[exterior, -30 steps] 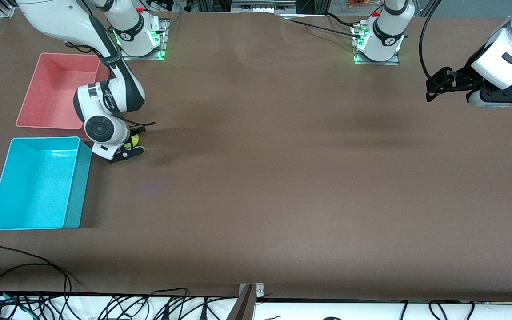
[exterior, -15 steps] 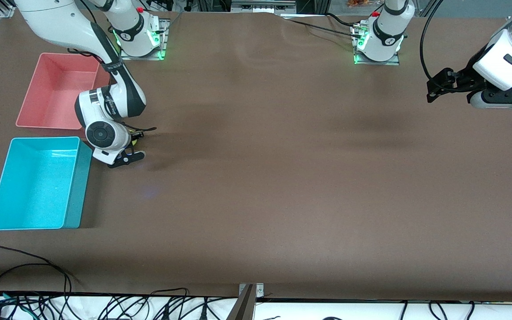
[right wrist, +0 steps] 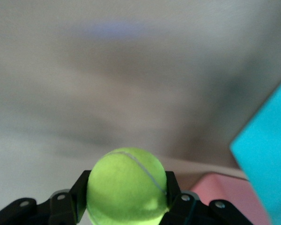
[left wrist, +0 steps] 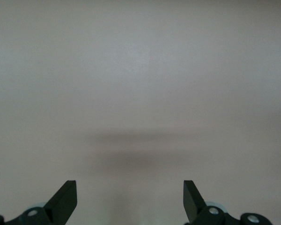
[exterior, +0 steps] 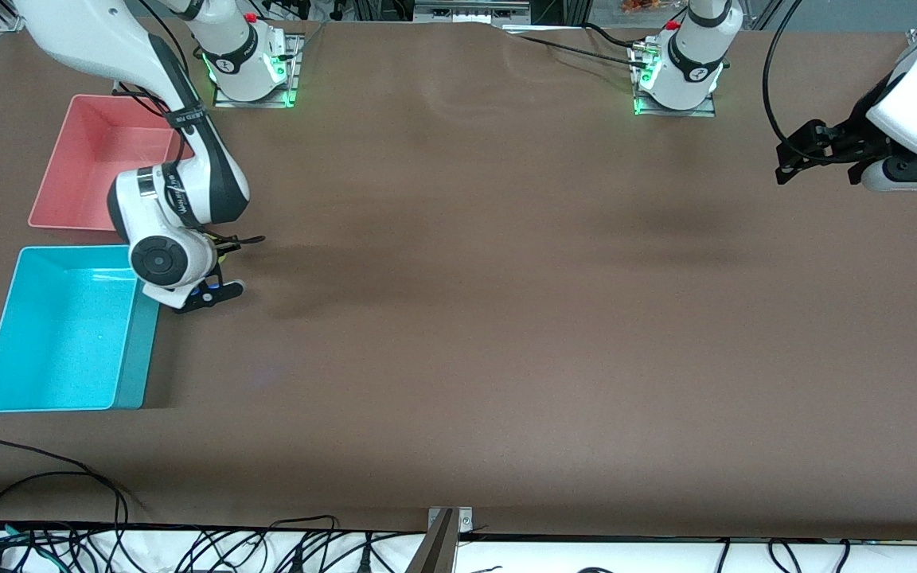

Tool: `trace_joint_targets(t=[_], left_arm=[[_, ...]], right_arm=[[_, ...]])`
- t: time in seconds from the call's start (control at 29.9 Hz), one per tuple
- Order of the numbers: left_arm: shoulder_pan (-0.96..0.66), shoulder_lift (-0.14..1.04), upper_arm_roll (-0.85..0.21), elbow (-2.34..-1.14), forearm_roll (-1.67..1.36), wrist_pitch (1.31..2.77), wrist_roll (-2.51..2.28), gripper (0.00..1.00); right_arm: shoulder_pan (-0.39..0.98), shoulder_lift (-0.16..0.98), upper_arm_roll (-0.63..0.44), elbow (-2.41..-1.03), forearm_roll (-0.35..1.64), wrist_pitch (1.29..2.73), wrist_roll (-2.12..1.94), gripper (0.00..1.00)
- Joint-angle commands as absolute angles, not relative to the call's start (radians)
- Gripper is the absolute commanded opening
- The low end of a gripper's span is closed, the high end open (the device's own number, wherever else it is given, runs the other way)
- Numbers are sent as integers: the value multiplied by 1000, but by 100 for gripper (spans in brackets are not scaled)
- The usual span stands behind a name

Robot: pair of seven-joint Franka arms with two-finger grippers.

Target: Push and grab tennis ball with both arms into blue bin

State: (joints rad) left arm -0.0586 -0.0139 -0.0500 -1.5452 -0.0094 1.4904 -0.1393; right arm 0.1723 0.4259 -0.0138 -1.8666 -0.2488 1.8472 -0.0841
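The yellow-green tennis ball (right wrist: 126, 185) sits clamped between the black fingers (right wrist: 79, 193) of my right gripper (right wrist: 126, 194), which is shut on it. In the front view only a sliver of the ball (exterior: 222, 254) shows under the right wrist, and the right gripper (exterior: 228, 264) hangs over the table just beside the blue bin's wall (exterior: 137, 350). The blue bin (right wrist: 267, 154) also shows in the right wrist view. My left gripper (exterior: 786, 163) waits open, high over the left arm's end of the table; between its fingers (left wrist: 65, 199) lies only bare table, left gripper (left wrist: 130, 199).
A pink-red bin (exterior: 52, 171) stands right beside the blue bin, farther from the front camera; its corner (right wrist: 220, 192) shows in the right wrist view. Cables lie along the table's front edge (exterior: 44, 469). The brown table top (exterior: 506, 318) spreads wide.
My right gripper has shut on the tennis ball and carried it toward the blue bin. The left arm has drifted slightly toward its own end of the table.
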Motion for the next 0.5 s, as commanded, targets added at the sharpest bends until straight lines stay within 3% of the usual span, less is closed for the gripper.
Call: trace_joint_targets(t=[0.0,0.47], left_arm=[[-55,3,-51,-1509,-23,1471,-144,100],[-55,3,-51,-1511,-26,1471,-146,100]], right_arm=[[160,443,-15,-1789,-262,1813,-175,31],[-15,520,-69,-1612,-330,1812,-567,31]])
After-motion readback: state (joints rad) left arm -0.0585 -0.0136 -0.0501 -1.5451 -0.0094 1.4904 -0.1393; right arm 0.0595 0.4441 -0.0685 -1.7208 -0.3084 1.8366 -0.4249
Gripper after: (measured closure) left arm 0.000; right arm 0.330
